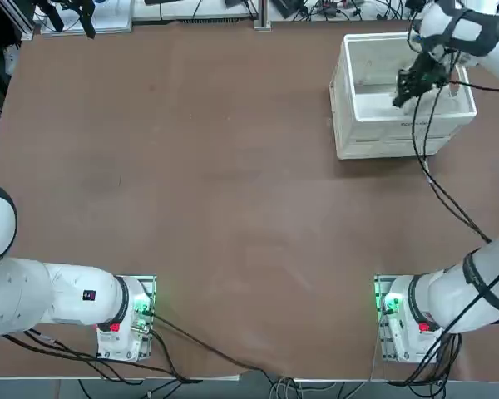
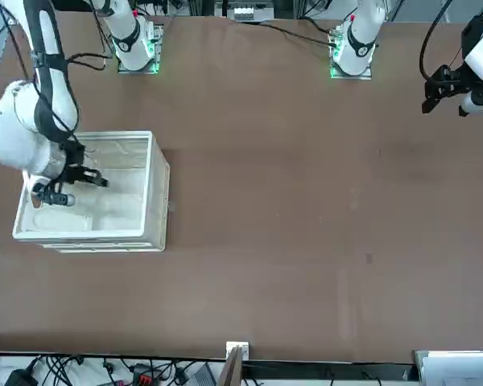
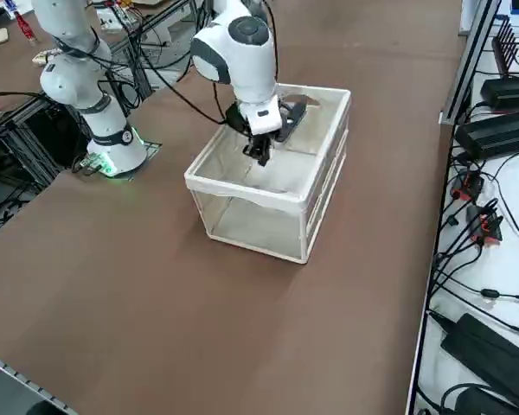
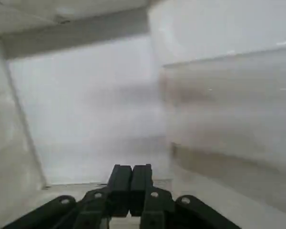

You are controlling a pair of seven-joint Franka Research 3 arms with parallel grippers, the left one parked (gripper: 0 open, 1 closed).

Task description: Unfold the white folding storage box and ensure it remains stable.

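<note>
The white folding storage box point(image 1: 349, 100) stands at the far right of the table with its walls raised, also seen in the front view point(image 2: 154, 193) and the right side view point(image 3: 322, 186). My right gripper point(image 1: 397, 98) reaches down inside the box, its tip below the rim point(image 3: 261, 158) point(image 2: 42, 193). In the wrist view the two black fingers point(image 4: 131, 177) press flat together with nothing between them, pointing at the white inner walls point(image 4: 95, 105). The gripper is shut and holds nothing.
Brown tabletop point(image 1: 208, 183) stretches open to the left of the box. Both arm bases point(image 1: 403, 320) are bolted at the near edge. Black cables point(image 1: 445, 199) trail from the right arm across the table beside the box.
</note>
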